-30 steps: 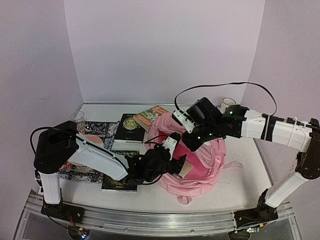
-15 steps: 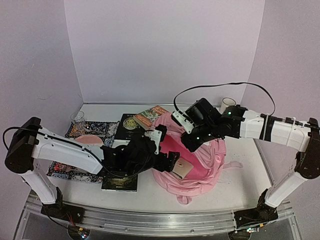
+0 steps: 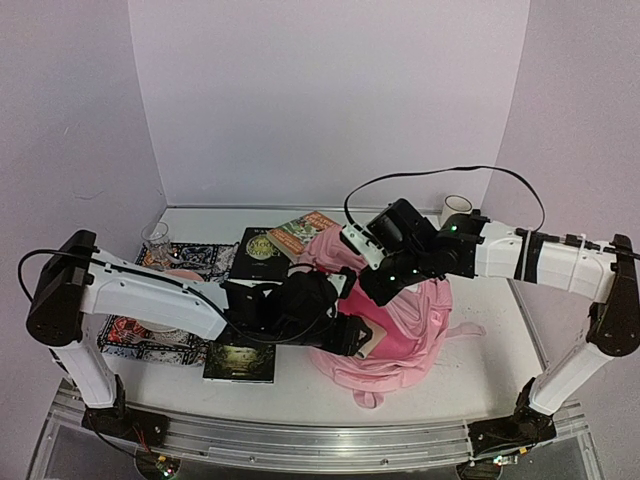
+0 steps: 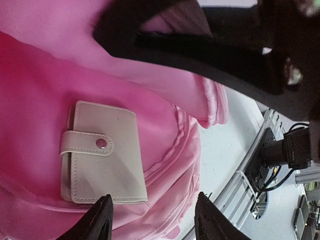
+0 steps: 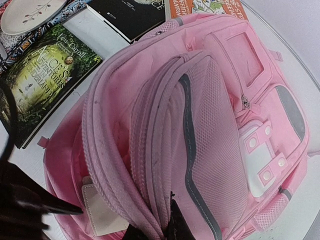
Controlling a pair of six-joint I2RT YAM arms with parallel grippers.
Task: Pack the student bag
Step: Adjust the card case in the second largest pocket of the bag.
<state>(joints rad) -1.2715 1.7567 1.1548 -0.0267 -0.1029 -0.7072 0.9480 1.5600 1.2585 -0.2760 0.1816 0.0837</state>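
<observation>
lying inside student bag [image 5: 200, 125] — cream wallet [image 4: 104, 155]

This was a robot lab's test cell, not a lived-in room. Bare lilac walls [image 3: 330, 100] boxed in a white table [image 3: 500, 360] behind and to either side of the grippers. An aluminium rail [image 3: 300, 440] carried the arm bases, and a loose black cable [image 3: 440, 172] looped above the right gripper [image 3: 368, 292]. Staged props lay about: books [image 3: 262, 250] and a glass [image 3: 155, 236] left of the left gripper [image 3: 352, 335], a cup [image 3: 457, 207] behind the right one, and a bag [image 3: 420, 330] under both.
</observation>
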